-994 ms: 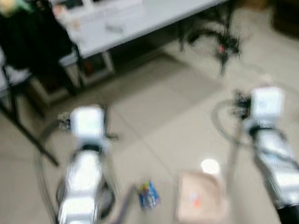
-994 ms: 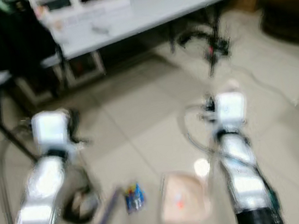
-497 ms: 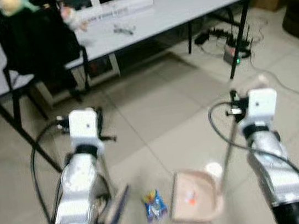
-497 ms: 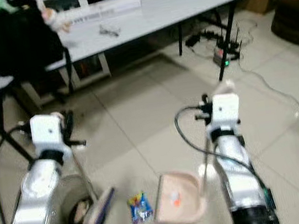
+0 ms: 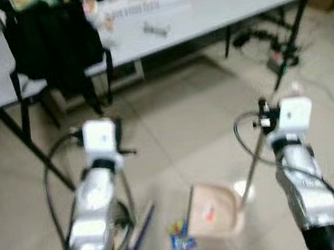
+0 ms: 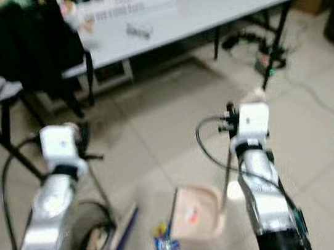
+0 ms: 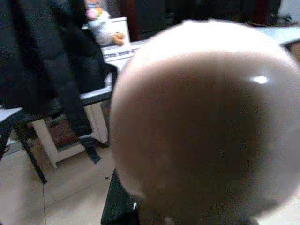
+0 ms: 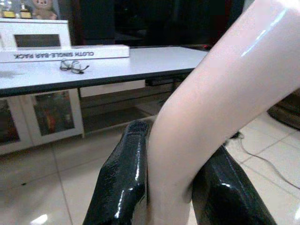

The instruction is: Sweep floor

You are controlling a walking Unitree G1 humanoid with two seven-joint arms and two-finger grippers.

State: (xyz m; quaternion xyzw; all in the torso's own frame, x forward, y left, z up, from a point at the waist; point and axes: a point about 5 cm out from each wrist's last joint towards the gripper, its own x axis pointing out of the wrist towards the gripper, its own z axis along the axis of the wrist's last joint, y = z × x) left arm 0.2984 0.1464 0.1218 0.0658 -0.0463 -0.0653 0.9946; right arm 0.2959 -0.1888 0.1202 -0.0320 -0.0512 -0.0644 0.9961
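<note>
Head view: the pink dustpan (image 5: 213, 208) lies on the tiled floor (image 5: 173, 124), mouth toward the wrappers (image 5: 181, 238) beside it, handle rising to the right gripper (image 8: 171, 187).

Right wrist: fingers (image 8: 124, 178) clamp the dustpan handle (image 8: 220, 98).

Left wrist: the broom handle's (image 7: 201, 117) rounded end hides the left gripper's grip; cannot tell.

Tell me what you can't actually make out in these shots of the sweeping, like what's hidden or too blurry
- Left gripper's fingers: left wrist view, hidden behind the rounded broom handle end.
- Litter by the dustpan: eye views, motion blur; just a colourful scrap.
- Broom head: left eye view, blurred and partly behind the left arm.
- Small object on the table: eye views, too blurred to identify.
</note>
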